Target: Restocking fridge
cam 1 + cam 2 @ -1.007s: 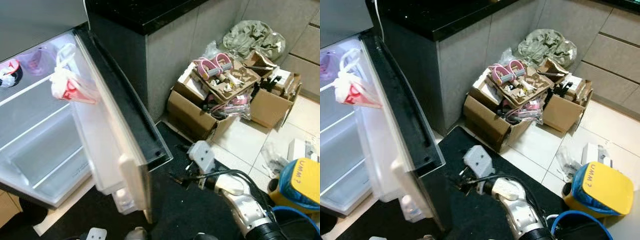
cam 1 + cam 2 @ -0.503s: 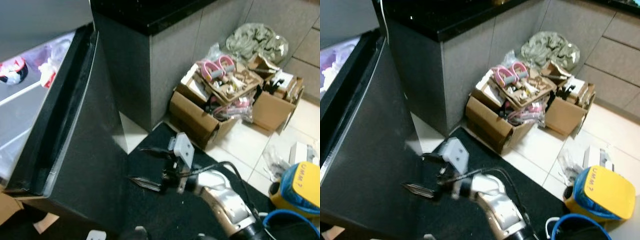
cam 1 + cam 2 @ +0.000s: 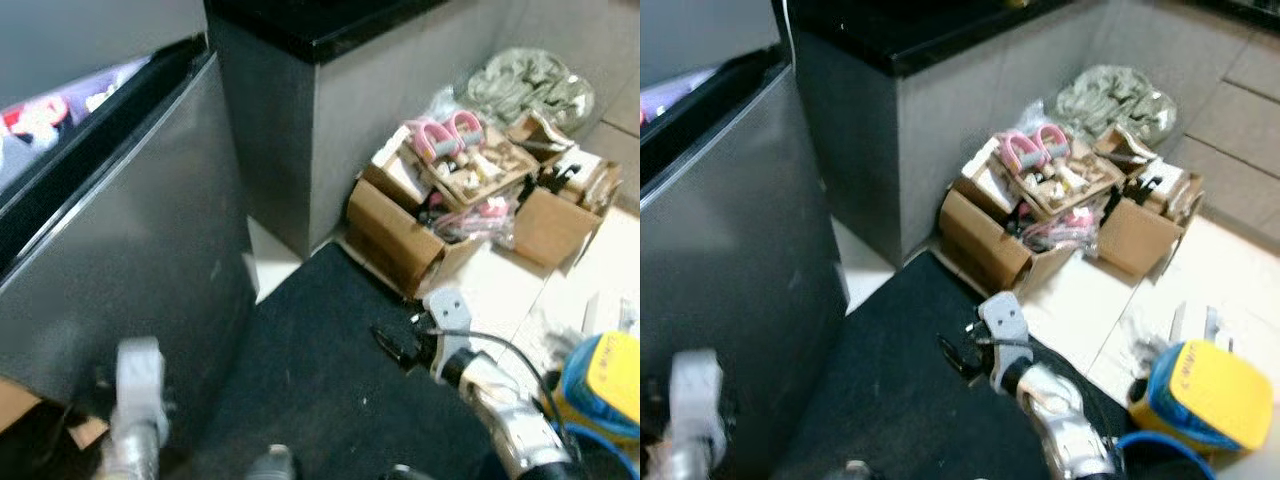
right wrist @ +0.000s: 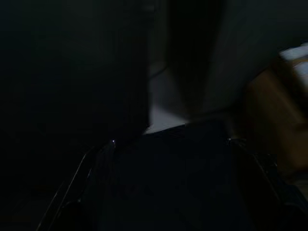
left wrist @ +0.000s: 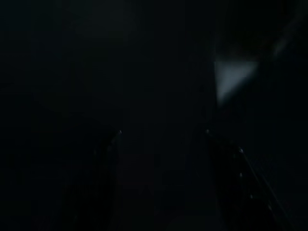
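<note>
The dark grey fridge door point(image 3: 130, 230) stands almost closed, leaving a narrow gap along its top edge. Through that gap I see a sliver of the lit interior with red and white packets point(image 3: 40, 112). My right gripper point(image 3: 395, 345) hovers open over the black mat point(image 3: 320, 400), apart from the door and holding nothing. My left arm point(image 3: 135, 410) rises at the lower left, close against the door's face. In the dark left wrist view the left gripper point(image 5: 166, 144) has its two fingers apart, with nothing made out between them.
A grey cabinet with a black countertop point(image 3: 330, 20) stands right of the fridge. Open cardboard boxes point(image 3: 440, 210) full of clutter sit on the tiled floor beyond the mat, with a crumpled green bag point(image 3: 525, 85) behind. A yellow and blue object point(image 3: 610, 370) lies at far right.
The fridge door has swung from wide open to nearly closed. My right gripper, at the door half a second ago, has drawn back over the mat. My left arm has come up beside the door.
</note>
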### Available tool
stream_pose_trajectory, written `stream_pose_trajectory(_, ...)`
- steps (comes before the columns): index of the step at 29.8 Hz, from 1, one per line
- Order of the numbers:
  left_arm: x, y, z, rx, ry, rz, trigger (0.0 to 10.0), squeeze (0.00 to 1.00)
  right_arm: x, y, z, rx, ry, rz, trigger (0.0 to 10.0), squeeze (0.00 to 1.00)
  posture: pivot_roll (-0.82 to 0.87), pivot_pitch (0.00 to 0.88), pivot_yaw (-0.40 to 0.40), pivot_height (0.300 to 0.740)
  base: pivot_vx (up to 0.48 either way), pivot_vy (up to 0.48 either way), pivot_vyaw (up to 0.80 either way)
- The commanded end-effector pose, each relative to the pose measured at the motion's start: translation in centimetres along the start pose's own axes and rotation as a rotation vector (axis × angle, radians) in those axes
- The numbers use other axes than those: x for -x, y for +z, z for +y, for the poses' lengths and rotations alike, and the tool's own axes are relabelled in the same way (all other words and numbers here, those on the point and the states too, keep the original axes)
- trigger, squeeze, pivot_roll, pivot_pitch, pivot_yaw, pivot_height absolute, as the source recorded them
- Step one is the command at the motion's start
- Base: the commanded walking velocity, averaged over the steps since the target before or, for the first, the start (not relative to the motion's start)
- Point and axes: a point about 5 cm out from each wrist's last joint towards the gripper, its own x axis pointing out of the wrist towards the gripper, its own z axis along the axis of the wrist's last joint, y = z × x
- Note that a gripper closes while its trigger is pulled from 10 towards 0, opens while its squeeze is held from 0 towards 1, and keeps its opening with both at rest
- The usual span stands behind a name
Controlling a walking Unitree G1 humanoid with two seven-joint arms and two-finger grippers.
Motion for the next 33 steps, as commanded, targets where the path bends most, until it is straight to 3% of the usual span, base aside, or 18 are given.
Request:
stream_pose_trajectory(1,-0.2,0.5,2.2,-0.052,0.116,-0.014,10.0,0.0,0.6,-0.1,-0.9,-0.008,-0.047,-0.011,10.0,0.0,-0.07,0.117,-0.047,0.74,0.0,0.0,0.0)
stream_pose_trajectory(6,-1.7,4.4,4.2,-0.04,0.187,-0.118,10.0,0.0,0.7,0.1,-1.1,0.001,-0.054,-0.022,10.0,0.0,-0.07,0.116,-0.042,0.74,0.0,0.0,0.0)
stream_pose_trajectory(9,-2.0,6.5,6.4,-0.083,0.323,-0.174,10.0,0.0,0.7,0.1,-1.1,0.003,-0.059,-0.028,10.0,0.0,-0.08,0.116,-0.04,0.74,0.0,0.0,0.0)
stream_pose_trajectory(10,-1.9,7.1,7.8,-0.101,0.426,-0.187,10.0,0.0,0.6,0.1,-1.1,0.004,-0.063,-0.032,10.0,0.0,-0.08,0.115,-0.037,0.74,0.0,0.0,0.0)
stream_pose_trajectory(11,-1.9,7.1,7.8,-0.101,0.426,-0.187,10.0,0.0,0.6,0.1,-1.1,0.004,-0.063,-0.032,10.0,0.0,-0.08,0.115,-0.037,0.74,0.0,0.0,0.0)
stream_pose_trajectory(13,-1.2,9.4,12.9,-0.052,0.701,-0.21,10.0,0.0,0.7,0.0,-1.2,0.005,-0.083,-0.044,10.0,0.0,-0.08,0.113,-0.036,0.74,0.0,0.0,0.0)
stream_pose_trajectory(17,0.1,11.5,17.9,0.051,0.892,-0.227,10.0,0.0,0.9,0.0,-1.3,0.004,-0.091,-0.049,10.0,0.0,-0.08,0.112,-0.035,0.74,0.0,0.0,0.0)
stream_pose_trajectory(19,0.5,11.9,18.9,0.074,0.922,-0.229,10.0,0.0,1.0,0.0,-1.3,0.004,-0.092,-0.05,10.0,0.0,-0.08,0.112,-0.035,0.74,0.0,0.0,0.0)
stream_pose_trajectory(20,1.1,12.4,20.4,0.127,0.962,-0.226,10.0,0.0,1.2,-0.1,-1.4,0.005,-0.096,-0.05,10.0,0.0,-0.08,0.112,-0.033,0.74,0.0,0.0,0.0)
stream_pose_trajectory(22,1.2,12.5,20.6,0.136,0.968,-0.225,10.0,0.0,1.2,-0.1,-1.4,0.006,-0.097,-0.05,10.0,0.0,-0.08,0.112,-0.033,0.74,0.0,0.0,0.0)
stream_pose_trajectory(23,0.7,12.6,20.2,0.104,0.885,-0.228,10.0,0.0,1.3,-0.2,-1.6,0.004,-0.101,-0.048,10.0,0.0,-0.07,0.111,-0.032,0.74,0.0,0.0,0.0)
stream_pose_trajectory(25,0.6,12.7,20.0,0.093,0.86,-0.229,10.0,0.0,1.4,-0.2,-1.6,0.004,-0.102,-0.047,10.0,0.0,-0.07,0.111,-0.032,0.74,0.0,0.0,0.0)
stream_pose_trajectory(26,-0.4,12.0,18.1,0.067,0.752,-0.211,10.0,0.0,1.3,-0.2,-1.7,0.003,-0.104,-0.046,10.0,0.0,-0.07,0.112,-0.031,0.74,0.0,0.0,0.0)
stream_pose_trajectory(27,-0.4,12.0,18.1,0.067,0.752,-0.211,10.0,0.0,1.3,-0.2,-1.7,0.003,-0.104,-0.046,10.0,0.0,-0.07,0.112,-0.031,0.74,0.0,0.0,0.0)
stream_pose_trajectory(28,-2.2,8.7,12.1,0.031,0.465,-0.118,10.0,0.0,1.1,-0.3,-1.7,0.002,-0.104,-0.042,10.0,0.0,-0.07,0.114,-0.032,0.74,0.0,0.0,0.0)
stream_pose_trajectory(29,-2.5,7.0,9.3,0.004,0.35,-0.075,10.0,0.0,1.0,-0.5,-1.5,0.001,-0.101,-0.038,10.0,0.0,-0.07,0.114,-0.034,0.74,0.0,0.0,0.0)
stream_pose_trajectory(31,-2.2,3.9,5.0,-0.012,0.186,0.012,10.0,0.0,1.0,-0.9,-1.2,0.001,-0.092,-0.024,10.0,0.0,-0.07,0.117,-0.034,0.74,0.0,0.0,0.0)
stream_pose_trajectory(33,-2.0,3.0,3.8,-0.014,0.139,0.039,10.0,0.0,0.9,-1.0,-1.1,0.002,-0.09,-0.018,10.0,0.0,-0.07,0.117,-0.034,0.74,0.0,0.0,0.0)
